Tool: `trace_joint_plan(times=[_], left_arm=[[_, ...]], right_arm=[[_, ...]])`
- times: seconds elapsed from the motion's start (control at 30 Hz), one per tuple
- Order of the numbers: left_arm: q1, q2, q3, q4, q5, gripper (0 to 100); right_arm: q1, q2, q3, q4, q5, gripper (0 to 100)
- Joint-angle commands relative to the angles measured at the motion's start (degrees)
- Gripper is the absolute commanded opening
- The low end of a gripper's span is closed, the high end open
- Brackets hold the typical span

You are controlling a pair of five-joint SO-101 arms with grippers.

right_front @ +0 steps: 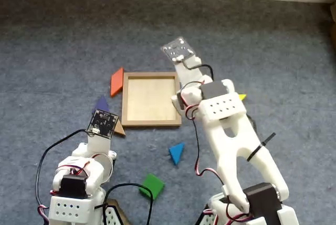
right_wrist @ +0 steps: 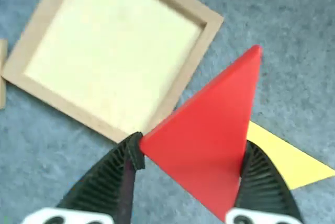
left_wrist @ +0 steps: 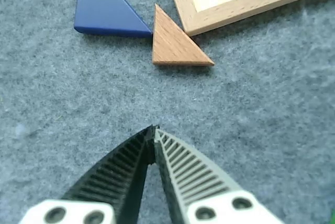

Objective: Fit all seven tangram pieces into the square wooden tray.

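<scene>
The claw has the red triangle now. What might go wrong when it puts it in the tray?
1. The right claw pinches the red triangle by its edges, so it might slip or twist.
2. The triangle hangs by the rim of the tray, not over the inside; lowered here, it could catch on the rim.
3. The yellow piece lies partly under it and may get knocked.

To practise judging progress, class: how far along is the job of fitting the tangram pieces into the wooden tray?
Done: nothing; the tray holds no piece. In hand: the right gripper grips the red triangle next to the tray. Left: the yellow piece, orange piece, dark blue triangle, wooden triangle, light blue triangle and green square all lie on the carpet. The left gripper, shut, holds nothing.
</scene>
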Motion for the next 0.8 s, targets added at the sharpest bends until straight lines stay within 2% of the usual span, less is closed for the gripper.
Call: trace_joint_plan(times=[0.0,0.3,0.57,0.77], left_arm=[[-0.66,-0.22,1.19,0.26,-0.44,1],[-0.66,-0.22,1.19,0.26,-0.44,1],[-0.66,-0.22,1.19,0.26,-0.44,1],[-0.66,-0.22,1.19,0.26,-0.44,1]], right_arm=[[-3.47,0.92,-3.82,-3.56,-6.68,17.3],[-6.55,19.74,-20.18,-3.30,-14.24,17.3],[-6.64,33.71,-35.30,3.74,-26.37,17.3],[-7.08,40.04,-42.77,10.51,-28.84,17.6]])
